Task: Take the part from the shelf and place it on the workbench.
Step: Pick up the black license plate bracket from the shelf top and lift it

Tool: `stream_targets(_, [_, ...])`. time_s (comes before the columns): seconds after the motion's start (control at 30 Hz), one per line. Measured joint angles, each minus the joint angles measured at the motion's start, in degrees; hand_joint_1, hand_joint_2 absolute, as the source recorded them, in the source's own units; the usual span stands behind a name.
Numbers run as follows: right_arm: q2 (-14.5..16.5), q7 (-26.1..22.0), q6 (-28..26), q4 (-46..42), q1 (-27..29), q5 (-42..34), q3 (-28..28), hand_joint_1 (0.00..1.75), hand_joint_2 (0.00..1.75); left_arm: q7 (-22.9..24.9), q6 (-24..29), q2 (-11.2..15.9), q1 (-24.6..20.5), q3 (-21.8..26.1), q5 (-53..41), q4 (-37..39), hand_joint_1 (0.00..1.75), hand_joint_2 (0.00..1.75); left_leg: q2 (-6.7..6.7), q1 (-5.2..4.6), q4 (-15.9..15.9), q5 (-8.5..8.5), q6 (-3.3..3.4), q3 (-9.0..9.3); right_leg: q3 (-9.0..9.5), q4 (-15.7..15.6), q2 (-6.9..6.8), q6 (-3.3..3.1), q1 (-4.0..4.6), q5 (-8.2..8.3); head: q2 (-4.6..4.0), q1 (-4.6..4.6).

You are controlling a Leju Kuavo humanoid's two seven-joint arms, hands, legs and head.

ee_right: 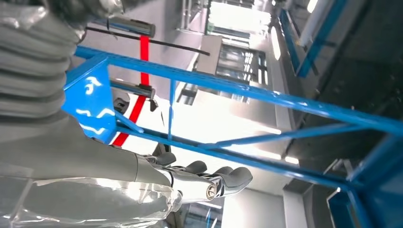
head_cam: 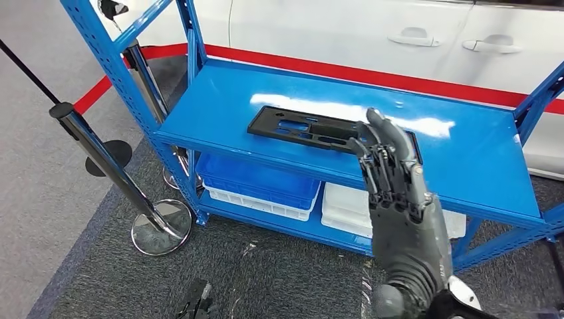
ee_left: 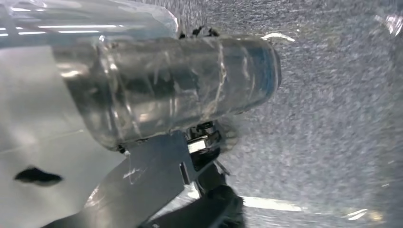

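Note:
The part is a flat black rectangular frame with cut-outs, lying on the top board of the blue shelf. My right hand is raised in front of the shelf, its fingers stretched up and apart, holding nothing. The fingertips overlap the part's right end in the head view; I cannot tell if they touch it. In the right wrist view the right hand's fingers are extended against the shelf's blue bars. The left wrist view is blurred; dark fingers of my left hand hang over grey carpet.
A blue bin and white bins sit on the lower shelf board. A chrome stanchion post with a round base stands left of the shelf. A white car is behind it. Blue uprights flank the shelf.

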Motion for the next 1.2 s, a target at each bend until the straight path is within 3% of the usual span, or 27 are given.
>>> stream_targets(0.07, [0.7,1.6,0.1,2.4,-1.6,1.6,0.8,0.00,1.75,-0.5,-0.1,0.0,0.5,1.1,1.6,0.1,0.00,0.00,-0.07,-0.17,0.2,-0.29,-0.52,-0.13,1.04,-3.0,0.08,-0.53,0.12,0.63,0.00,-0.08])
stream_targets(0.13, [1.5,3.6,-0.1,5.4,-3.3,4.0,1.8,0.00,1.75,-0.2,-0.1,-0.1,1.0,1.9,2.5,0.1,0.00,0.00,-0.09,-0.15,0.1,-0.29,-1.02,-0.27,1.18,-3.5,0.11,-1.13,0.15,0.67,0.00,-0.17])
stream_targets(0.2, [2.6,5.0,-0.3,9.1,-5.1,6.4,3.1,0.00,1.75,0.7,-0.2,-0.3,1.3,2.4,2.7,0.2,0.00,0.00,0.01,-0.02,1.5,-1.39,-1.67,-0.88,1.43,-4.0,-0.05,-1.65,-0.03,0.89,0.00,-0.30])
stream_targets(0.3, [4.6,6.3,-0.7,14.9,-7.2,9.0,5.1,0.00,1.75,1.7,-0.2,-0.6,1.4,2.8,2.5,0.2,0.00,0.00,0.24,0.40,10.7,-5.92,-2.72,-5.27,1.60,-4.2,-0.51,-2.07,-0.10,0.98,0.00,-0.56])
stream_targets(0.37, [5.9,7.4,-0.9,19.0,-8.4,10.9,6.3,0.00,1.75,2.2,-0.4,-0.9,1.7,2.9,1.9,0.2,0.00,0.00,0.35,0.68,15.4,-6.90,-3.10,-7.75,1.60,-4.2,-0.72,-2.13,-0.04,0.94,0.00,-0.55])
stream_targets(0.4, [6.6,7.9,-0.9,21.1,-9.1,11.8,6.9,0.00,1.75,2.4,-0.5,-1.0,1.8,2.9,1.5,0.2,0.00,0.00,0.41,0.77,14.9,-5.91,-3.17,-7.63,1.61,-4.2,-0.73,-2.14,-0.04,0.93,0.00,-0.55])
stream_targets(0.43, [7.3,8.4,-0.9,23.2,-9.9,12.5,7.4,0.00,1.75,2.6,-0.6,-1.0,1.9,2.9,1.1,0.2,0.00,0.00,0.48,0.85,12.1,-4.05,-3.15,-6.40,1.66,-4.2,-0.71,-2.13,-0.07,0.92,0.00,-0.56])
stream_targets(0.47, [8.0,8.7,-0.8,25.2,-10.8,13.1,7.8,0.00,1.75,2.6,-0.7,-1.0,1.9,2.9,0.8,0.2,0.00,0.00,0.54,0.90,8.0,-2.03,-3.08,-4.51,1.72,-4.2,-0.69,-2.09,-0.10,0.90,0.00,-0.57])
stream_targets(0.53, [9.3,9.4,-0.7,29.0,-12.7,13.8,8.5,0.00,1.75,2.7,-1.0,-1.1,1.8,2.9,0.0,0.2,0.00,0.00,0.57,0.71,1.4,0.19,-2.75,-1.26,1.68,-4.2,-0.61,-1.78,0.04,0.86,0.00,-0.55])
stream_targets(0.63, [10.9,10.2,-0.7,34.9,-15.4,14.2,9.2,0.00,1.75,2.7,-1.3,-1.4,1.9,2.9,-0.6,0.2,0.00,0.00,0.41,0.41,-0.5,0.47,-1.90,-0.53,1.62,-4.6,-0.56,-0.96,0.16,1.11,0.00,-0.49])
stream_targets(0.7, [11.6,10.4,-0.8,37.8,-16.5,14.2,9.5,0.00,1.75,2.7,-1.4,-1.4,1.9,2.9,-0.7,0.2,0.00,0.00,0.39,0.57,-1.1,0.88,-1.16,-0.31,1.26,-3.8,-0.57,-0.50,0.09,0.39,0.00,-0.46])
stream_targets(0.77, [12.1,10.6,-0.8,40.2,-17.4,14.6,9.6,0.00,1.75,2.6,-1.7,-1.5,1.9,2.8,-0.7,0.2,0.00,0.00,0.42,0.68,-1.6,1.17,-0.50,-0.09,-0.85,0.8,-0.56,-0.33,0.11,-2.34,0.00,-0.37])
stream_targets(0.83, [12.4,11.5,-0.6,42.9,-18.2,15.4,10.0,0.00,1.75,2.4,-2.5,-1.6,1.9,2.8,-0.8,0.2,0.00,0.00,0.43,0.55,-1.6,1.17,-0.20,-0.11,-4.39,8.2,-0.53,-0.33,0.23,-5.39,0.00,-0.29])
stream_targets(0.87, [12.6,12.2,-0.3,44.5,-18.7,16.0,10.3,0.00,1.75,2.2,-3.0,-1.6,1.9,2.8,-0.8,0.2,0.00,0.00,0.42,0.49,-1.6,1.14,-0.17,-0.11,-5.62,10.6,-0.54,-0.35,0.26,-5.82,0.00,-0.30])
stream_targets(0.9, [12.7,12.9,0.1,46.2,-19.4,16.5,10.6,0.00,1.75,2.1,-3.5,-1.7,1.9,2.8,-0.8,0.2,0.00,0.00,0.40,0.45,-1.5,1.11,-0.15,-0.11,-5.91,10.9,-0.54,-0.41,0.27,-5.20,0.00,-0.30])
stream_targets(0.97, [13.2,14.0,1.0,50.1,-21.4,17.6,11.1,0.00,1.75,1.9,-4.1,-1.9,1.7,2.8,-1.1,0.2,0.00,0.00,0.36,0.44,-1.2,0.95,-0.21,-0.12,-3.37,5.2,-0.55,-0.74,0.34,-1.42,0.00,-0.29])
stream_targets(1.03, [13.8,15.2,1.4,54.2,-23.7,19.1,11.6,0.00,1.75,2.0,-4.4,-2.1,1.4,2.8,-1.4,0.2,0.00,0.00,0.31,0.30,-0.7,0.69,-0.48,-0.35,-0.03,-1.8,-0.57,-1.13,0.57,1.10,0.00,-0.33])
stream_targets(1.07, [14.1,15.9,1.6,56.2,-24.6,20.1,11.8,0.00,1.75,2.1,-4.5,-2.2,1.2,2.8,-1.5,0.2,0.00,0.00,0.29,0.26,-0.5,0.63,-0.70,-0.50,0.82,-3.6,-0.56,-1.28,0.69,1.45,0.00,-0.36])
stream_targets(1.2, [14.7,19.9,3.2,63.4,-27.2,23.6,13.2,0.00,1.75,2.1,-5.1,-2.4,0.9,2.8,-1.6,0.2,0.00,0.00,0.35,0.35,-0.1,0.32,-1.77,-0.91,1.31,-4.8,-0.51,-1.98,0.71,1.73,0.00,-0.43])
